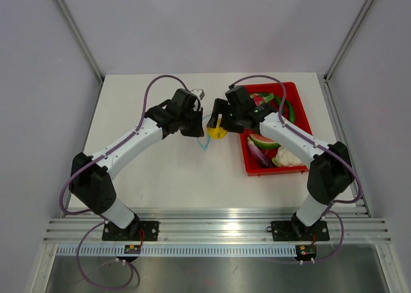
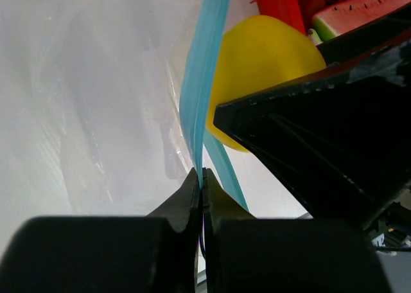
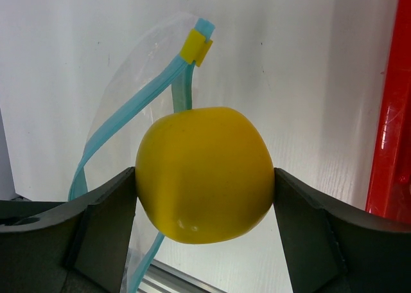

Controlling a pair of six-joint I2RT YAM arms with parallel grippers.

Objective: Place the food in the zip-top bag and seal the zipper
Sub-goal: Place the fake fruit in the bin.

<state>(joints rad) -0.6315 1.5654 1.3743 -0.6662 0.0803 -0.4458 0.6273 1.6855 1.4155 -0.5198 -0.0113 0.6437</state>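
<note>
My right gripper (image 3: 204, 185) is shut on the round yellow fruit (image 3: 204, 174), one finger pressed against each side of it. It holds the fruit above the table, right at the mouth of the clear zip-top bag (image 3: 144, 62). The bag's light-blue zipper (image 3: 125, 113) curves open behind the fruit, with a yellow slider (image 3: 196, 47) at its end. My left gripper (image 2: 203, 173) is shut on the zipper strip (image 2: 199, 87) and holds the bag (image 2: 96, 113) up beside the fruit (image 2: 257, 68). In the top view both grippers meet near the fruit (image 1: 218, 131). A watermelon wedge (image 1: 263, 141) and a purple eggplant (image 1: 258, 153) lie in the tray.
The red tray (image 1: 302, 113) sits at the right of the table, just behind my right arm. It also holds a white cauliflower piece (image 1: 289, 158) and a green piece (image 1: 287, 106). The tray's red wall (image 3: 392, 113) runs close on the right of the right wrist view.
</note>
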